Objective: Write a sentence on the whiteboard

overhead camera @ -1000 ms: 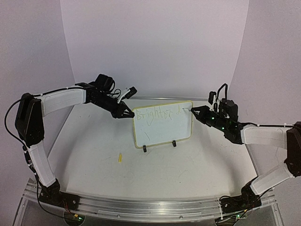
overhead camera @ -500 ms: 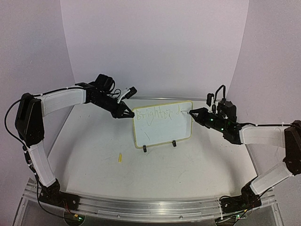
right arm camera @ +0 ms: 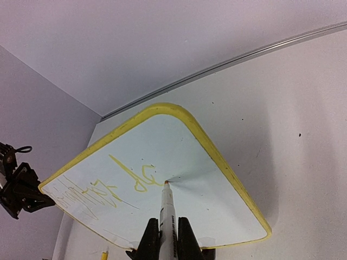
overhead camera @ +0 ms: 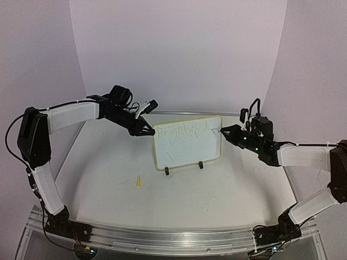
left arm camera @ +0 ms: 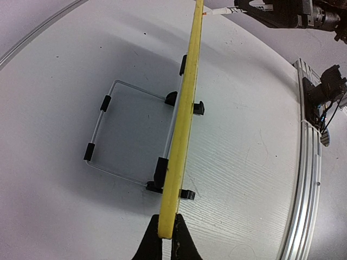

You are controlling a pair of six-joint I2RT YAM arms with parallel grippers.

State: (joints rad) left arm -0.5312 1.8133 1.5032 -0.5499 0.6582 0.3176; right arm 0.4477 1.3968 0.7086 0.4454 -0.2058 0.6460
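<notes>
1. the small rectangular white board with a thin yellow rim (overhead camera: 187,143) stands upright on two black clip feet (overhead camera: 166,171) at the far middle of the white table (overhead camera: 217,195), between the two grippers.
2. the left gripper (left arm camera: 165,238) has its jaws clamped on the board's left yellow edge, seen edge-on from the left wrist.
3. the right gripper (right arm camera: 165,241) is closed round a white marker pen (right arm camera: 166,208), whose orange tip touches the white face near the upper right rounded corner.
4. faint yellowish handwriting (overhead camera: 181,131) runs just under the top edge, starting "bright".
5. a thin wire stand (left arm camera: 105,103) lies on the table behind the board.
6. a small yellow piece (overhead camera: 138,181) lies in front of the board's left end, well apart from the feet; the table runs on to the metal rail (overhead camera: 173,236) at the near edge.
</notes>
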